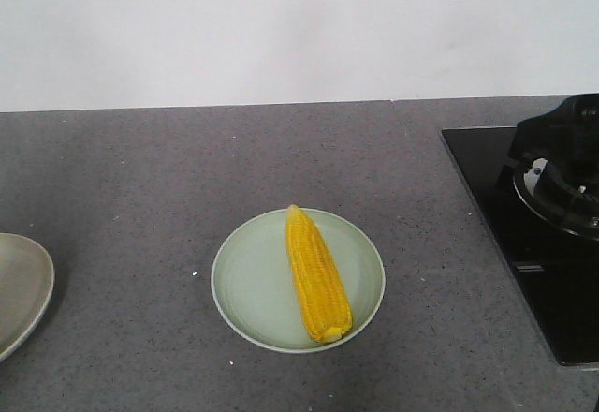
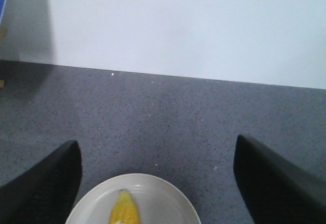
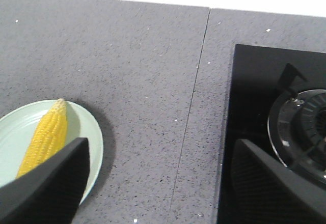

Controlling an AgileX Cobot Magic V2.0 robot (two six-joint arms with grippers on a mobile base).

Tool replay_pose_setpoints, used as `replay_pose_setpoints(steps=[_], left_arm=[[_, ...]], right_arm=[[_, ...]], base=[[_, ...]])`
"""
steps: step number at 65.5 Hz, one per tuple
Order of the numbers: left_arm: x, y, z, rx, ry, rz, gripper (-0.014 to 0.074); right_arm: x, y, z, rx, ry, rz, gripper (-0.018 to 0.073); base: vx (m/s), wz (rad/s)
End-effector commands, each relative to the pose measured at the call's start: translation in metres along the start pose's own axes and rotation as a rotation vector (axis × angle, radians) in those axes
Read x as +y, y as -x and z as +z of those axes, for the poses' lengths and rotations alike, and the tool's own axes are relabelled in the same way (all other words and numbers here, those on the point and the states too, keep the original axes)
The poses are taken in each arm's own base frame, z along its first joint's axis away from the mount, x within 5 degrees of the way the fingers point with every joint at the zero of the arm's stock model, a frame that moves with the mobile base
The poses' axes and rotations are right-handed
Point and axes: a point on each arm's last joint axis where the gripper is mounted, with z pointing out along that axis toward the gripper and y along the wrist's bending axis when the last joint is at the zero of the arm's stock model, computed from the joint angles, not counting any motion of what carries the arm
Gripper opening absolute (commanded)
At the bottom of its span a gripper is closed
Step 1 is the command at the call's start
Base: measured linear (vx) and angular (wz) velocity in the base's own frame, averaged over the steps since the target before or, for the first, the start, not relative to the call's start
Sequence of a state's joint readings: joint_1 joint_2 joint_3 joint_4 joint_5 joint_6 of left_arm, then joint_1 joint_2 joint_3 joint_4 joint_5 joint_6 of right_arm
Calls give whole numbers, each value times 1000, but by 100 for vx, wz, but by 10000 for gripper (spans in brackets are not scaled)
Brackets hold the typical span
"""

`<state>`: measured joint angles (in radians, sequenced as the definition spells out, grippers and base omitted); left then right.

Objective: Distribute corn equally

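Lying unlabelled, one corn cob spans the green plate.

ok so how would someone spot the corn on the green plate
Start at the black stove on the right of the grey counter and look left to the pale green plate near the middle. The corn lies on its right half, tip pointing away; the beige plate at the left edge is only partly visible.
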<state>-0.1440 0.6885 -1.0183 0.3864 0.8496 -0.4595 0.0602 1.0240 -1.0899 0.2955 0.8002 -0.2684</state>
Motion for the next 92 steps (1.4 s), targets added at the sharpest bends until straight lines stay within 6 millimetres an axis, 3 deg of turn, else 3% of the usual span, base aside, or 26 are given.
replay_pose_setpoints(steps=[1, 14, 30, 42, 53, 70, 92], left_arm=[[2, 12, -16, -131, -28, -11, 593], [8, 4, -29, -170, -34, 11, 593], [6, -32, -11, -170, -69, 47, 593], [3, -38, -10, -239, -112, 55, 563], [4, -36, -12, -261, -110, 68, 429], [4, -36, -12, -262, -108, 71, -6], [4, -36, -12, -261, -110, 69, -8]], right_arm=[[-1, 4, -19, -147, -49, -28, 559], [0, -18, -28, -188, -77, -41, 559], [1, -42, -35, -254, -108, -51, 559], [1, -49, -35, -269, -121, -74, 520], [1, -49, -35, -271, -122, -79, 361], [1, -49, -35, -277, -123, -77, -17], [1, -49, -35, -276, -117, -71, -11]], base=[[0, 0], [0, 0], [0, 0], [0, 0], [0, 0], [0, 0], [0, 0]])
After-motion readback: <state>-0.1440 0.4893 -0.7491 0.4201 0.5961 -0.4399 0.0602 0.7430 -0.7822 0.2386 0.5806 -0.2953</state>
